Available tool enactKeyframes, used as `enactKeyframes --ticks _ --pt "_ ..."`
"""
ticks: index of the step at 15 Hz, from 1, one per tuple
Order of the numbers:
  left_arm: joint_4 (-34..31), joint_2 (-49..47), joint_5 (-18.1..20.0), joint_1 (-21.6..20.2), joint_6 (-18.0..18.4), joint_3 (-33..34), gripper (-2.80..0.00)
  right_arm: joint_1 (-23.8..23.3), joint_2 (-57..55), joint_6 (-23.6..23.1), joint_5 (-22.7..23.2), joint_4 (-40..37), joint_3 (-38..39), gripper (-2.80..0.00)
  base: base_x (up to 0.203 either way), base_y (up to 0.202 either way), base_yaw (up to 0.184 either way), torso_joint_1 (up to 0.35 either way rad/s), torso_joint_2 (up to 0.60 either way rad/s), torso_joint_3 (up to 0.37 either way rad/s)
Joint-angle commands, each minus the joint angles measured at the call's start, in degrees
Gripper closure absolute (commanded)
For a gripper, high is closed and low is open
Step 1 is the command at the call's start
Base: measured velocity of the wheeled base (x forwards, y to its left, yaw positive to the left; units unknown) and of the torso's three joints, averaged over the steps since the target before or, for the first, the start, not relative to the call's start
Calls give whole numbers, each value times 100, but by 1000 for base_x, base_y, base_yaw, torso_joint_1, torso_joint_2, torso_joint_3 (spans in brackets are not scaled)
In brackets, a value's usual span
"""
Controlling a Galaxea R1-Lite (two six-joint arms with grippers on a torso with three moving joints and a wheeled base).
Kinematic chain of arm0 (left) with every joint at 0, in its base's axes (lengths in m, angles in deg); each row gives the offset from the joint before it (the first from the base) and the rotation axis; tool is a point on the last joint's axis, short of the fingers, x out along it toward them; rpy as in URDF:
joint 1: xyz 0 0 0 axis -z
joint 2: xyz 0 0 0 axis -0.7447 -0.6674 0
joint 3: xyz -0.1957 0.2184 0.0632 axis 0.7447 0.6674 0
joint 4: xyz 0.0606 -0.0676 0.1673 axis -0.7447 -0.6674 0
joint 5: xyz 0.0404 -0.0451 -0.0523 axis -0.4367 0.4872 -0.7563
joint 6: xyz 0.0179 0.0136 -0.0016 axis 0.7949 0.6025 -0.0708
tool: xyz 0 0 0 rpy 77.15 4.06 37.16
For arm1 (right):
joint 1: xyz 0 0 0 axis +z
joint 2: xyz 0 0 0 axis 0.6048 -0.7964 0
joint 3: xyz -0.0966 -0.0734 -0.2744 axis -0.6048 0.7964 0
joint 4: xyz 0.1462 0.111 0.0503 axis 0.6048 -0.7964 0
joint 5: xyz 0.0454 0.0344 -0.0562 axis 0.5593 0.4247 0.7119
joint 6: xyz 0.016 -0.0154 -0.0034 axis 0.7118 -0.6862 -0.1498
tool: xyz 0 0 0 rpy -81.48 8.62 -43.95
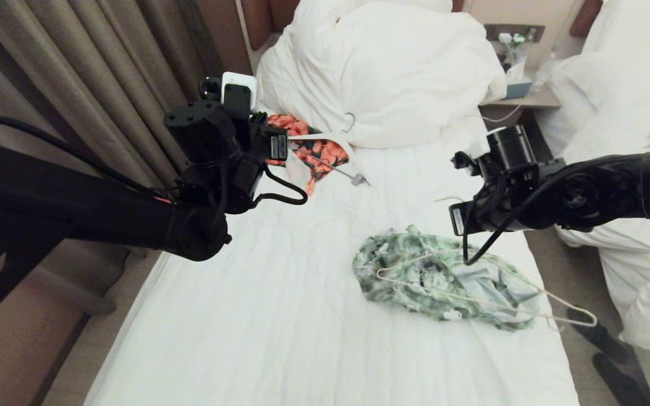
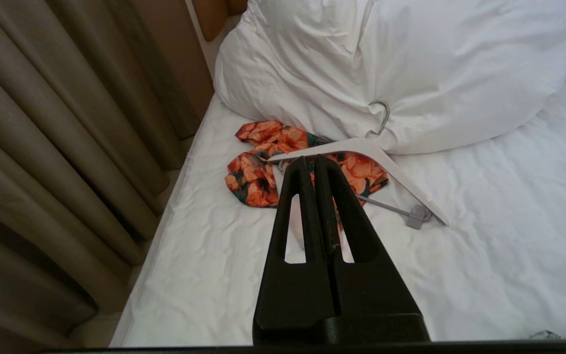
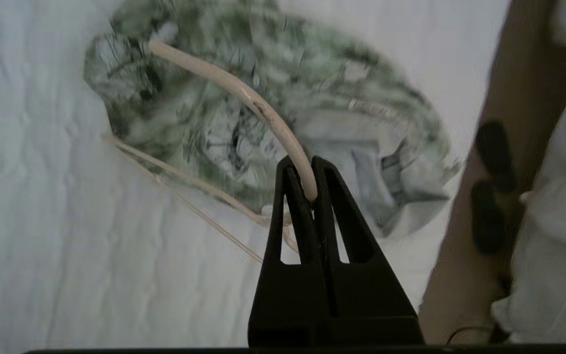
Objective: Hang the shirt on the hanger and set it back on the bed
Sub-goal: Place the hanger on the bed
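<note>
The green-and-white shirt point(image 1: 409, 282) lies crumpled on the right side of the bed point(image 1: 280, 316). The thin cream hanger point(image 1: 471, 299) is held up above it, one end poking past the bed's right edge. My right arm point(image 1: 505, 180) hovers just above the shirt, its fingers hidden in the head view. In the right wrist view the right gripper point(image 3: 307, 164) is shut on the hanger point(image 3: 243, 93), with the shirt point(image 3: 312, 73) beneath. My left gripper point(image 2: 312, 160) is shut and holds nothing, raised over the bed's left side and well away from the shirt.
An orange-and-black floral garment point(image 1: 316, 152) and a thicker white hanger point(image 1: 330, 138) lie near the bunched duvet point(image 1: 392, 67). Curtains point(image 1: 77, 84) hang left of the bed. A neighbouring bed point(image 1: 629, 141), a nightstand point(image 1: 522, 96) and dark shoes point(image 1: 601, 338) are on the right.
</note>
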Motion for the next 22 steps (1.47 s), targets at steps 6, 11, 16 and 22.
enactKeyframes --ticks 6,11,16,22 --pt "28 -24 -16 9 12 0 0 -730 -1006 330 1027 649 234 0 0 0 0 0 0 0" --pt "36 -16 -16 9 12 0 0 -759 -1620 309 1014 917 128 -280 0 0 0 0 0 0" --pt "36 4 -16 9 12 0 0 -823 -1346 302 908 1075 175 -280 0 0 0 0 0 0" --pt "80 78 -31 78 12 93 0 -800 -758 217 712 1056 554 -280 0 0 0 0 0 0"
